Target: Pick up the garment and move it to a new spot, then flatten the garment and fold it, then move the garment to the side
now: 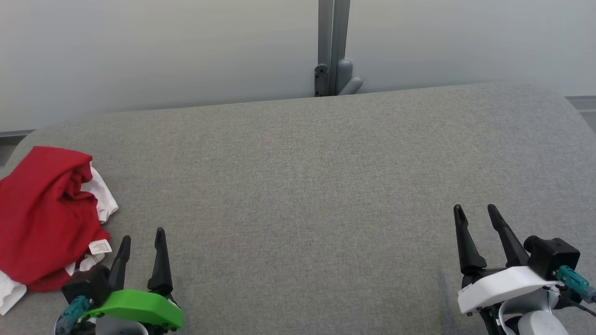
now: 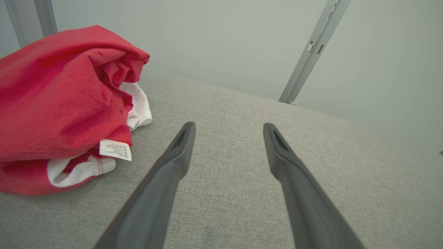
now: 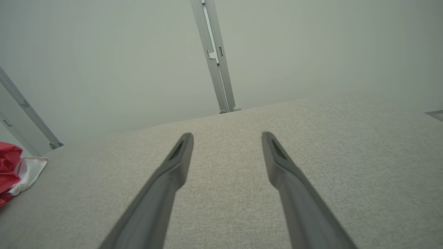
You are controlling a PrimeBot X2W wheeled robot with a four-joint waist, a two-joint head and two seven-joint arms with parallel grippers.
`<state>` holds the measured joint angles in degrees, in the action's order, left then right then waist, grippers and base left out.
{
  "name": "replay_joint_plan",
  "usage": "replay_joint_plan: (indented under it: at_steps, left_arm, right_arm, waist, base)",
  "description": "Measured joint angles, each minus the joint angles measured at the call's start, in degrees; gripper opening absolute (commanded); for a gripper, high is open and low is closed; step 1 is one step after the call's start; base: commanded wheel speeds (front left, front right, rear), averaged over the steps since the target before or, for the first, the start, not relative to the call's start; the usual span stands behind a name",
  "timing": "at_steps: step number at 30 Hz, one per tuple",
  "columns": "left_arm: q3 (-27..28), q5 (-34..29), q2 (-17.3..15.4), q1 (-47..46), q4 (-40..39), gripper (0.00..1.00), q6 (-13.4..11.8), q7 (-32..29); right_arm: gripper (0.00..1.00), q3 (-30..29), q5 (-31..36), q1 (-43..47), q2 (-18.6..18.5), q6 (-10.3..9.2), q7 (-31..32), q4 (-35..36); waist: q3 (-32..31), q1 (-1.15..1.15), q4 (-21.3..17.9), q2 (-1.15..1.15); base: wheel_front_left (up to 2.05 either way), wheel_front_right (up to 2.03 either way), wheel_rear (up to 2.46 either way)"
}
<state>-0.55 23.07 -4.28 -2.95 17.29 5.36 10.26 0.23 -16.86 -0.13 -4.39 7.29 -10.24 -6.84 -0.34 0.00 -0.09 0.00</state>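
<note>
The red and white shirt [image 1: 44,214] lies in a crumpled heap at the left side of the grey desk [image 1: 302,186]. A small white tag [image 1: 100,246] sticks out of it. The left claw [image 1: 143,237] is just beside the shirt, wide open. The right claw [image 1: 475,208] is well apart on the right side, wide open too.

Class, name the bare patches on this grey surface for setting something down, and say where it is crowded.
Free: the stretch of grey surface between the left gripper and right gripper, back to the wall post. Crowded: the left edge, where the crumpled red garment lies.
</note>
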Motion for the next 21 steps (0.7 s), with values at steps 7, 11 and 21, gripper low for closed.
replay_joint_plan:
  at_steps: [7, 11, 21]
  left_arm:
    - [0.1, -4.2, -0.1, 0.0, 0.4, 1.0, 0.0, 0.9]
    - [0.2, -6.2, -0.2, 0.1, 0.5, 1.0, 0.1, 1.5]
    - [0.3, -10.8, -0.2, 0.6, 0.6, 1.0, 0.2, 2.6]
  right_arm:
    - [1.0, -1.2, 4.0, 0.4, 0.0, 0.01, -1.0, 0.4]
    - [1.0, -1.7, 6.3, 0.5, 0.1, 0.09, -1.5, 0.6]
    - [1.0, -3.6, 10.6, 1.0, 0.4, 0.1, -2.5, 1.0]
  waist:
    - [-0.1, 0.0, 0.0, 0.0]
    - [-0.1, 0.0, -0.1, 0.0]
    - [-0.2, 0.0, -0.2, 0.0]
  base:
    - [0.0, 0.0, 0.0]
    - [0.0, 0.0, 0.0]
    - [0.0, 0.0, 0.0]
